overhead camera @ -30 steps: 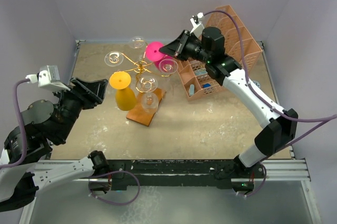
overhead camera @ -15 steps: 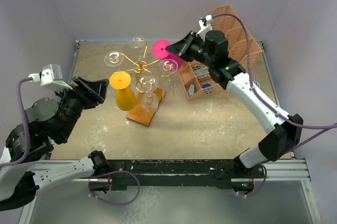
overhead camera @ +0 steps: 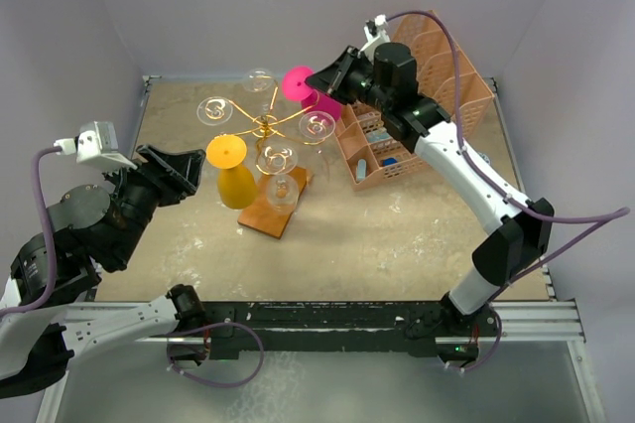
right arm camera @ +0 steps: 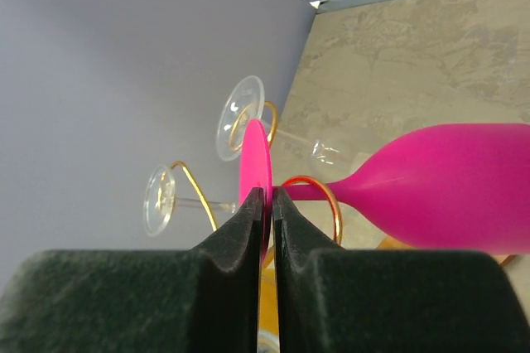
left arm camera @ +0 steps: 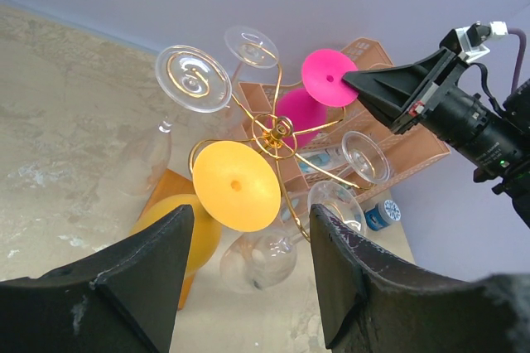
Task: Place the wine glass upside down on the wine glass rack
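Wine glass [right arm camera: 439, 186], foot pinched in right hand [right arm camera: 265, 200], near wine glass rack [overhead camera: 265, 125] bearing yellow glass [overhead camera: 236, 186]; left hand [overhead camera: 181, 173] wide.

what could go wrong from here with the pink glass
The right gripper pinches only the thin foot of the pink wine glass, so the bowl may twist it loose. Clear glasses hang close by on the wine glass rack; the pink bowl could knock one, or snag a gold arm and tip the rack.

Bright, even light falls from above (shadows on the table [overhead camera: 397, 234] are only faint). In the wrist views the near fingers [left arm camera: 124, 287] look slightly out of focus.
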You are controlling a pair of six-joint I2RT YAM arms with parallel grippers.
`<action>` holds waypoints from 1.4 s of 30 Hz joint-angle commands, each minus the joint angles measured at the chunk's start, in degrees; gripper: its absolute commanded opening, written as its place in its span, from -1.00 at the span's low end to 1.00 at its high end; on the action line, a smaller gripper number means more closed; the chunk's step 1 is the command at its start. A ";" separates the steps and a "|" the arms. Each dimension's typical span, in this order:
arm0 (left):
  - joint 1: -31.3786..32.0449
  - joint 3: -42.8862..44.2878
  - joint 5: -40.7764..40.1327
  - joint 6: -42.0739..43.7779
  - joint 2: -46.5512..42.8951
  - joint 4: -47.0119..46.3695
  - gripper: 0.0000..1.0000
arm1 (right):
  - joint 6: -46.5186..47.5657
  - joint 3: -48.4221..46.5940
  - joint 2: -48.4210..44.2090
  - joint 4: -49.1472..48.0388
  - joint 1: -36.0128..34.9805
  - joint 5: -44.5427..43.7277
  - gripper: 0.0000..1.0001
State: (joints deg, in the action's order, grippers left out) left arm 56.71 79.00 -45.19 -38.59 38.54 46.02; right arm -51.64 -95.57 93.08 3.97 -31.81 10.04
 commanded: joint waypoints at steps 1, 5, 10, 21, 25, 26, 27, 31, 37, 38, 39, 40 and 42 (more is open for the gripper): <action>0.06 1.33 0.01 -0.73 -0.10 -0.36 0.11 | 2.77 -3.67 0.50 -0.81 0.17 1.10 -0.80; 0.06 1.43 -0.20 -0.70 -0.20 -0.21 0.12 | 4.09 -5.20 1.62 0.55 0.18 1.47 -0.65; 0.07 1.65 -1.12 -0.69 -0.15 0.33 0.12 | 4.40 -5.24 1.43 1.08 0.23 0.61 -0.20; 0.06 1.48 -3.51 -0.91 -0.07 3.03 0.26 | 8.29 -5.39 -0.48 3.51 0.17 -4.46 0.29; 0.05 1.08 -3.02 -1.33 -0.66 4.14 0.27 | 10.13 -4.07 -3.25 3.37 0.26 -7.41 0.49; 0.07 1.07 -3.64 -1.99 -0.76 5.24 0.28 | 10.68 -3.69 -4.31 3.32 0.26 -8.38 0.54; 0.07 1.13 -3.89 -2.24 -0.75 6.13 0.28 | 11.38 -3.05 -5.60 3.28 0.26 -9.66 0.57; 0.07 1.18 -4.51 -2.78 -1.40 9.55 0.29 | 17.56 6.37 -14.41 1.29 0.31 -15.42 0.68; 0.07 0.02 -7.05 -2.43 -4.78 12.06 0.29 | 24.87 28.06 -34.84 5.89 0.26 -28.15 0.83; 0.07 -0.14 -7.50 -2.19 -5.30 12.11 0.29 | 26.42 30.71 -37.74 6.68 0.26 -30.50 0.85; 0.07 -0.34 -7.96 -2.07 -5.90 12.20 0.29 | 27.14 32.40 -40.82 8.65 0.24 -31.18 0.89; 0.07 -0.34 -8.33 -1.56 -6.35 12.32 0.29 | 27.49 33.59 -43.72 11.12 0.26 -31.48 0.91; 0.07 -0.12 -8.48 -0.53 -7.22 12.43 0.30 | 28.94 34.62 -48.87 15.31 0.25 -31.91 0.96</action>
State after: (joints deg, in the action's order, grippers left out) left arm 56.71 78.89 -51.29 -40.91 32.73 57.91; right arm -28.38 -62.85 51.75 12.91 -31.75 -15.68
